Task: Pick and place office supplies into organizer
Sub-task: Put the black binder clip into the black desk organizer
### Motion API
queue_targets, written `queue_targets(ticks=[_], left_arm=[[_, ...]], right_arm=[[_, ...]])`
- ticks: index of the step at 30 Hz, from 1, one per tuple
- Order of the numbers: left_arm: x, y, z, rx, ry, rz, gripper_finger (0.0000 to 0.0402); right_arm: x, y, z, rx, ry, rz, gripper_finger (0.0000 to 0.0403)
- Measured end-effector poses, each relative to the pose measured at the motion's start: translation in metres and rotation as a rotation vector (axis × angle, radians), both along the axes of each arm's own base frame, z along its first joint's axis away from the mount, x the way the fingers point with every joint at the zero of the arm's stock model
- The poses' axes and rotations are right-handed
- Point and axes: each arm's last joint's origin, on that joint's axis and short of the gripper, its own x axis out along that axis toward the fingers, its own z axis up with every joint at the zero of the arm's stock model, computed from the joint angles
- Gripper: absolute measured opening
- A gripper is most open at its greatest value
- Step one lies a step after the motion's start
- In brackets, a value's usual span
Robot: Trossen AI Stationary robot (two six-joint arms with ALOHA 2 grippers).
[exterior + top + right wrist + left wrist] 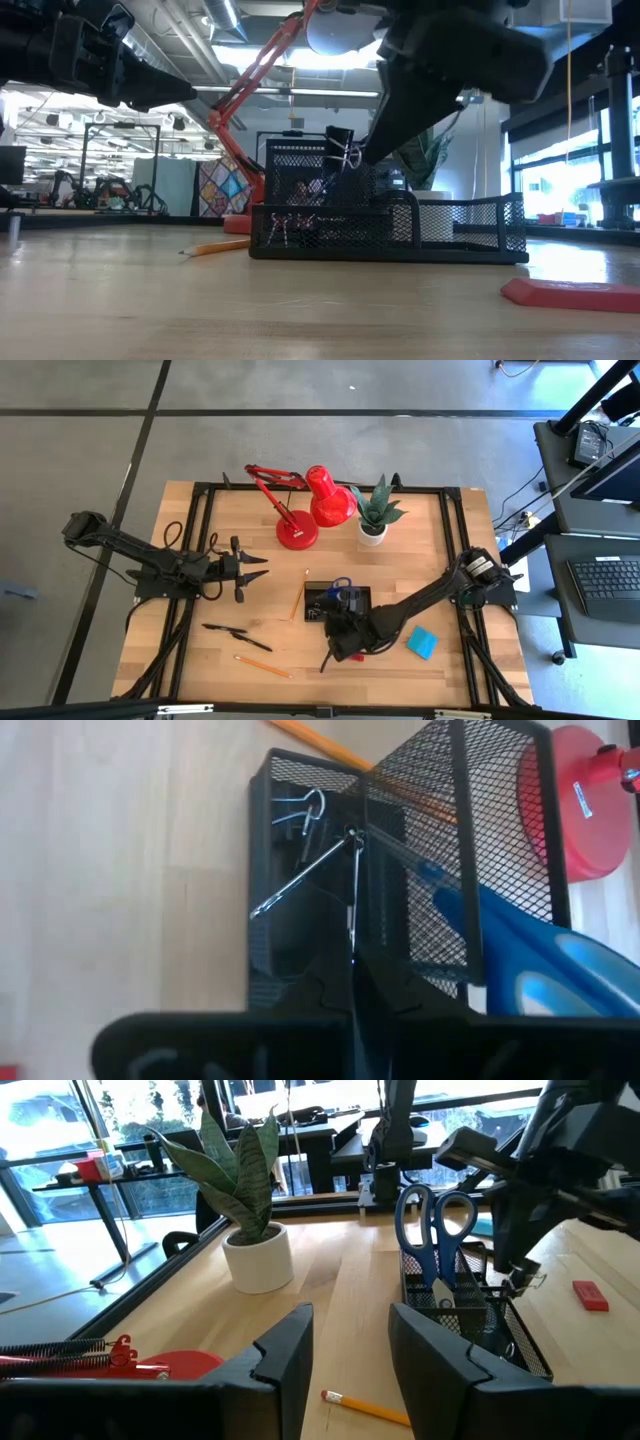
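Note:
The black mesh organizer [352, 598] stands at the table's middle, with the blue-handled scissors [343, 587] upright in its tall cup. My right gripper [335, 622] hovers over the organizer's near side, shut on a small black clip [340, 140]. My left gripper [262, 567] is open and empty above the table's left middle, pointing toward the organizer. A blue note pad [421, 642], two black pens [235, 632], two pencils [297, 600] [263, 666] and a small red eraser [590, 1295] lie flat on the table. My right gripper pinches one thin wire handle of the clip [353, 920] between its two fingertips. The fingers slant down from the table's right and near side. The clip hangs beyond the fingertips over the organizer's low compartment [300, 920], its other wire handle [295, 885] sticking out sideways.
A red desk lamp [305, 510] and a potted green plant [374, 515] stand at the table's far side behind the organizer. Another wire-handled clip [298, 808] lies inside the organizer. The black table frame [200, 500] runs around the wooden top.

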Motion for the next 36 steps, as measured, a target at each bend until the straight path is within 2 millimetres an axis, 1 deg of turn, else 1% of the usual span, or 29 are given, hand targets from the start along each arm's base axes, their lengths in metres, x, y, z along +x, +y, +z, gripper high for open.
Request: queue_targets(ticks=[11, 18, 22, 30, 36], left_arm=[[0.000, 0.000, -0.002, 0.005, 0.020, 0.000, 0.0127], [0.000, 0.000, -0.002, 0.005, 0.020, 0.000, 0.0127], [0.000, 0.000, -0.002, 0.005, 0.020, 0.000, 0.0127], [0.000, 0.000, -0.002, 0.005, 0.021, 0.000, 0.0127], [0.000, 0.000, -0.002, 0.005, 0.020, 0.000, 0.0127]], right_arm=[[0.003, -0.011, -0.003, 0.034, 0.012, -0.049, 0.0000], [-0.002, -0.019, -0.018, 0.029, 0.035, -0.090, 0.0000], [-0.002, -0.020, -0.020, 0.033, 0.023, -0.104, 0.0001], [-0.002, -0.019, -0.021, 0.041, 0.012, -0.107, 0.0021], [-0.002, -0.019, -0.021, 0.042, 0.013, -0.106, 0.0025]])
